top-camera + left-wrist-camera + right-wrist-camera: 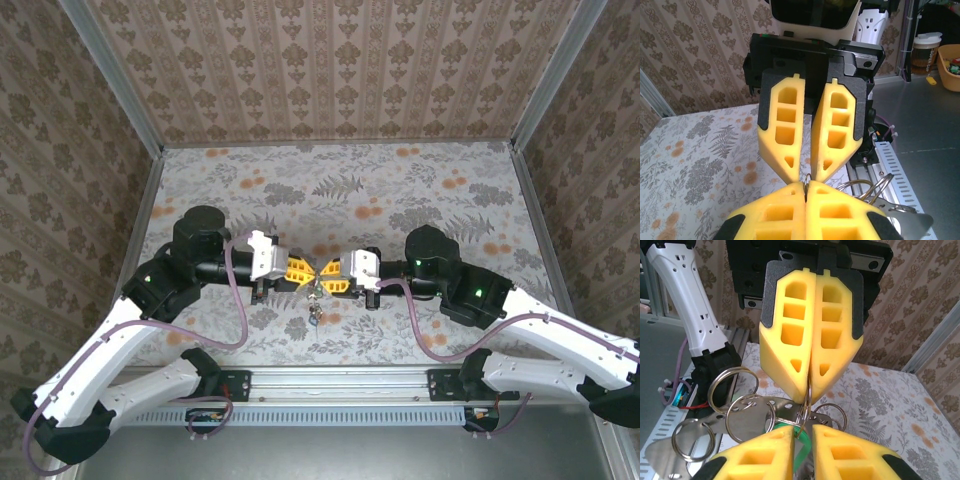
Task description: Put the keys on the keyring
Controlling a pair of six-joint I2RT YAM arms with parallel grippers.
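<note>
My left gripper (312,272) and right gripper (333,276) meet tip to tip above the table's middle. The left gripper (806,184) is shut on the keyring (807,177), which here is a thin metal split ring standing up from its fingertips. From the right wrist, the left gripper (808,392) pinches that keyring (807,401) edge-on. The right gripper (803,431) has a narrow gap between its fingers, and a green key head (801,446) sits in that gap against the ring. The red key is hidden. A small cluster (315,316) dangles below the grippers.
A flat metal plate (748,426) with holes hangs beside the jaws, carrying several spare split rings (732,369). From the left wrist, those rings (871,186) and the plate (907,220) lie to the right. The metal rail (330,380) runs along the near edge.
</note>
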